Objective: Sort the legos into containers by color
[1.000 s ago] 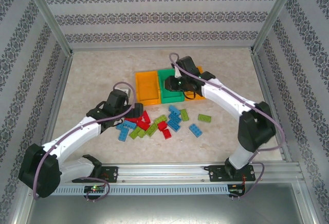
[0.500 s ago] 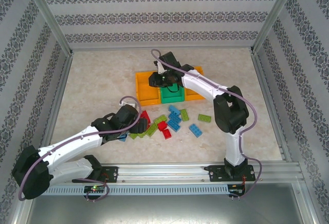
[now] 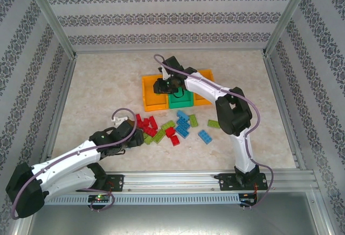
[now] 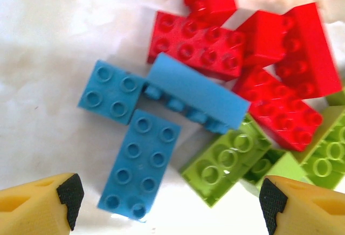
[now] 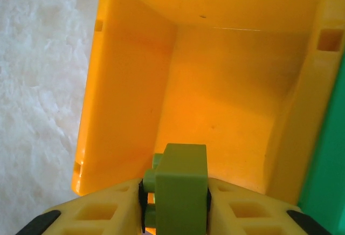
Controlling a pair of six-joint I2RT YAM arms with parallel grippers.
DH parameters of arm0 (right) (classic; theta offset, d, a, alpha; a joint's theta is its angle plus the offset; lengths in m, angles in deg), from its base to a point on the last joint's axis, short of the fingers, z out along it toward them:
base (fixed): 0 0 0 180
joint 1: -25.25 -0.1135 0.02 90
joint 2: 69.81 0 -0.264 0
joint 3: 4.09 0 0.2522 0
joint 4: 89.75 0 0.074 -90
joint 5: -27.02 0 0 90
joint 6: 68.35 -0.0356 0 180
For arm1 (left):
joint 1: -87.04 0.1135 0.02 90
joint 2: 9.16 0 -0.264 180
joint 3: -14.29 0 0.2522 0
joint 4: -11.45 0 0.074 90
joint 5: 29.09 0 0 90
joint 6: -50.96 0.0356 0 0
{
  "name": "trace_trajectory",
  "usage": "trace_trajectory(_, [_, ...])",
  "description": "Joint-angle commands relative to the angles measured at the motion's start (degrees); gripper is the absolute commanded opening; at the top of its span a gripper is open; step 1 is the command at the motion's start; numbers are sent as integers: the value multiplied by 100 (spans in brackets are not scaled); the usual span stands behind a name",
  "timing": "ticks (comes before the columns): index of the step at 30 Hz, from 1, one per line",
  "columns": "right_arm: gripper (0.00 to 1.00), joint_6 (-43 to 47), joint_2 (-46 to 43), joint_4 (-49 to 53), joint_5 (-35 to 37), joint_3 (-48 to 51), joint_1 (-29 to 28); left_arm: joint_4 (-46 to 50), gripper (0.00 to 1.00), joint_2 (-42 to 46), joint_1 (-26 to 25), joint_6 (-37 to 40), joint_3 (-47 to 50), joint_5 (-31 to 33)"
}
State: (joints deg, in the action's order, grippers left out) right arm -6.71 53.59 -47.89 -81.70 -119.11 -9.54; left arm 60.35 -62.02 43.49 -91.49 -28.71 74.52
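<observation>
Low over the table (image 3: 97, 84), the left gripper (image 4: 170, 198) hovers with fingers spread wide above blue bricks (image 4: 139, 165) at the left edge of the scattered legos (image 3: 167, 127), while the right gripper (image 5: 175, 205) clamps a lime green brick (image 5: 180, 178) above the left orange bin (image 5: 126, 95).

containers (image 3: 151, 101): row | legos (image 3: 171, 132): loose pile | green lego (image 5: 180, 192): over orange container

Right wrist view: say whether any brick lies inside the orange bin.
No, the orange bin has a bare floor; the right end effector holds a green brick.
</observation>
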Motion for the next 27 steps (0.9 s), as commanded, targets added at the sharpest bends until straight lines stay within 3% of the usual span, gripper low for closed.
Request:
trace_trajectory(1, [35, 43, 109, 126, 57, -187, -71, 392, 87, 102, -83, -501, 180, 186])
trace_trajectory(6, [44, 49, 181, 154, 55, -227, -72, 306, 88, -33, -83, -506, 217, 204])
trace_trajectory(16, [53, -38, -159, -27, 45, -61, -81, -52, 87, -448, -75, 56, 37, 168])
trace_trajectory(27, [58, 9, -768, -119, 210, 472, 29, -160, 76, -797, 207, 255, 63, 133])
